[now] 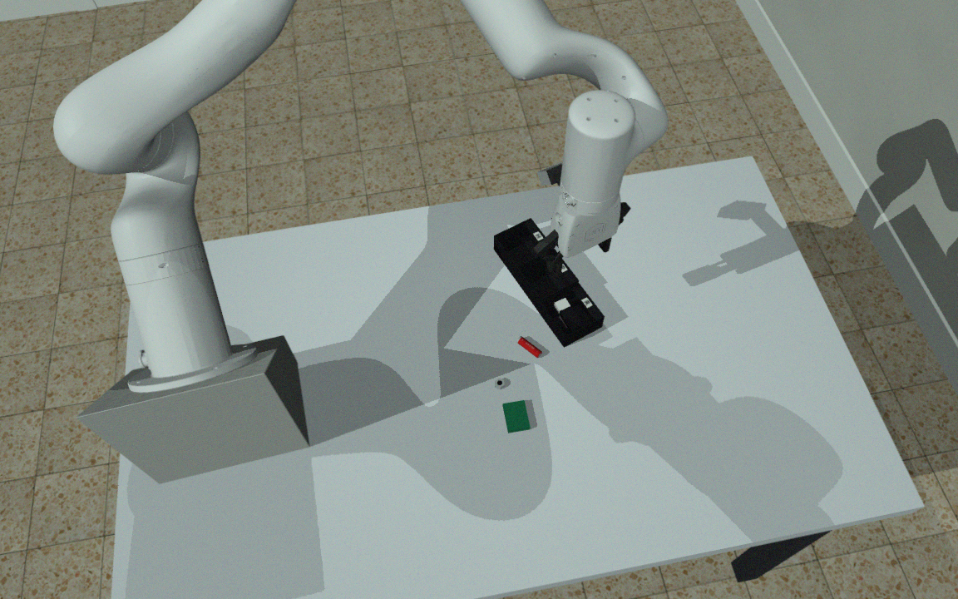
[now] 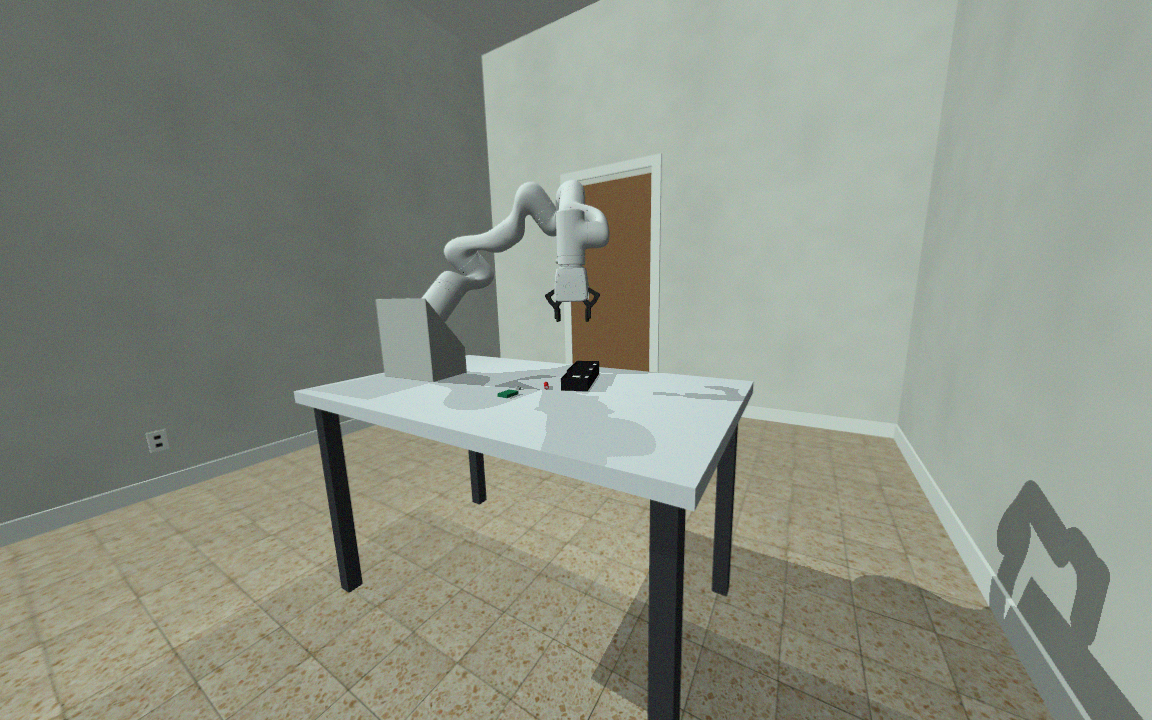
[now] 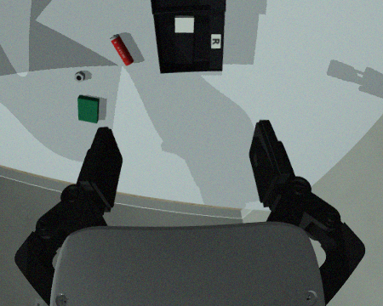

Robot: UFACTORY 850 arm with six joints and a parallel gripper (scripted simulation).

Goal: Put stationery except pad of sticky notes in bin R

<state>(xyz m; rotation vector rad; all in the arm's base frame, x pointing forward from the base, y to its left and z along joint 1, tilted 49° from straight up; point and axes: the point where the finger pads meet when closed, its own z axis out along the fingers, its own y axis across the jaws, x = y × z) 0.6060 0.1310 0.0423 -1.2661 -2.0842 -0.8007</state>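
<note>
Two black bins stand end to end on the white table (image 1: 691, 387) (image 2: 607, 438) (image 3: 305, 34). Bin R (image 1: 579, 331) (image 3: 188, 63) is the nearer one in the top view, and bin P (image 1: 512, 242) adjoins it. In the exterior view the bins (image 2: 580, 377) show as one black block. A small white block (image 1: 561, 304) (image 3: 184, 24) lies inside bin R. A small red thing (image 1: 529, 346) (image 2: 546, 385) (image 3: 122, 50), a tiny grey piece (image 1: 501, 383) (image 3: 82, 75) and a green pad of sticky notes (image 1: 516, 416) (image 2: 507, 393) (image 3: 89, 109) lie on the table beside bin R. My gripper (image 1: 579, 242) (image 2: 568, 313) (image 3: 184, 139) is open and empty, high above the bins.
The arm's grey base block (image 1: 199, 417) (image 2: 405, 340) stands on the table's near-left part in the top view. The table's edge runs just behind the bins on the gripper's side. A wall and a brown door (image 2: 620, 268) lie beyond the table.
</note>
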